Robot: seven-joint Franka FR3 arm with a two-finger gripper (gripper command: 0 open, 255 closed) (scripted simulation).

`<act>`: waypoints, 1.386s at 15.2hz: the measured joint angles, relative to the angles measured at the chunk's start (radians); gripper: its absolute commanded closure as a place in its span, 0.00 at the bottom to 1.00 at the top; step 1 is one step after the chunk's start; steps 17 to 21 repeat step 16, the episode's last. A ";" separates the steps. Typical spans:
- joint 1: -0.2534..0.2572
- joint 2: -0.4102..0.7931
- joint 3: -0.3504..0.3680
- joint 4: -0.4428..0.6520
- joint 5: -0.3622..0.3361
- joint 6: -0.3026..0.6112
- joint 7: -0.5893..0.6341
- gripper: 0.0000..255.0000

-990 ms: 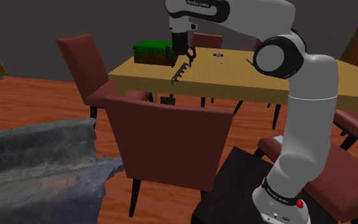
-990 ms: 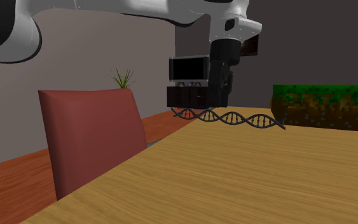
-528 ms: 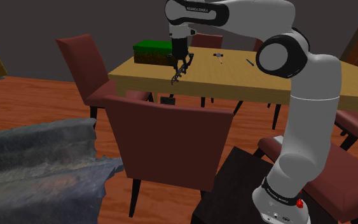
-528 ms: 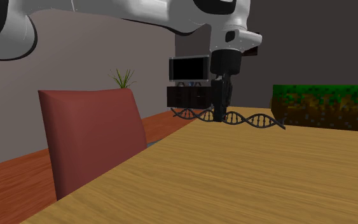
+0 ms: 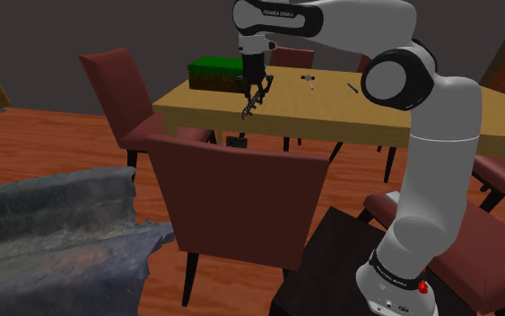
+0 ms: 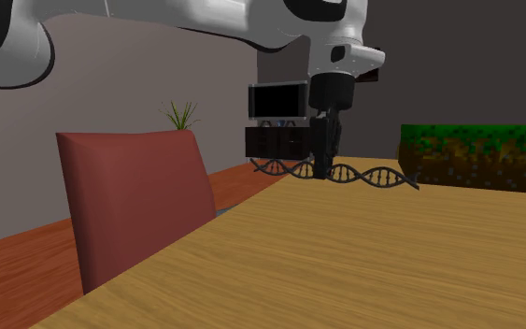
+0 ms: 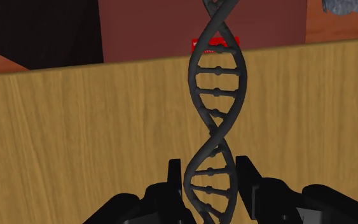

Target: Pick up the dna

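You see the black two-finger claw closed on a dark grey twisted-ladder DNA model, with one finger pressed to each side. The model lies on the light wooden worktop. In the wrist view its far end is cut off by the frame edge and its near end runs off the bottom edge between the fingers. In the shoulder view the model is a thin dark streak, hard to make out, beside a green-topped brown block. The second exterior view shows its full length, with the claw crossing its middle and a dark red chair back in the foreground.
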 measured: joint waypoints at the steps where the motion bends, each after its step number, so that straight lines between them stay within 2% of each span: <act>1: 0.001 0.003 0.000 0.012 0.000 -0.009 0.000 1.00; 6: 0.003 0.034 0.000 0.119 -0.002 -0.085 -0.002 1.00; 10: 0.005 0.079 0.000 0.246 -0.004 -0.167 -0.006 1.00; 13: 0.008 0.126 -0.001 0.367 -0.006 -0.241 -0.009 1.00; 16: 0.013 0.204 -0.002 0.535 -0.010 -0.330 -0.013 1.00; 21: 0.013 0.204 -0.002 0.535 -0.010 -0.330 -0.013 1.00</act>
